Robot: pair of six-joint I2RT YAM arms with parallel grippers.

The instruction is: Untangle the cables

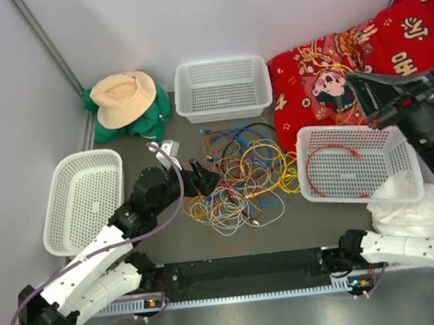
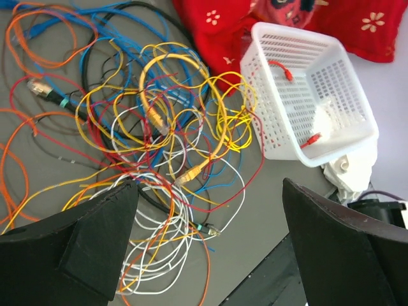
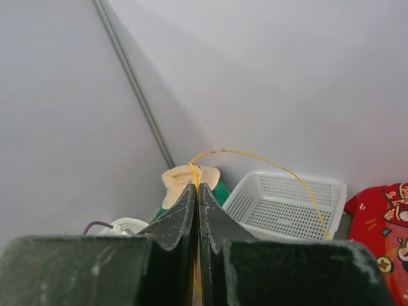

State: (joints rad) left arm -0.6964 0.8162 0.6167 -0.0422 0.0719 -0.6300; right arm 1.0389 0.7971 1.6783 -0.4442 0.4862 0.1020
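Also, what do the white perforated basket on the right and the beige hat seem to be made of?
The white perforated basket on the right looks like moulded plastic, slightly glossy: thin rigid walls with a regular grid of holes. The beige brimmed hat seems to be soft matte fabric, since its brim droops and folds. The fibre cannot be told.

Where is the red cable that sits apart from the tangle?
In the top view, the red cable lies inside the right-hand white basket, beside the red cushion.
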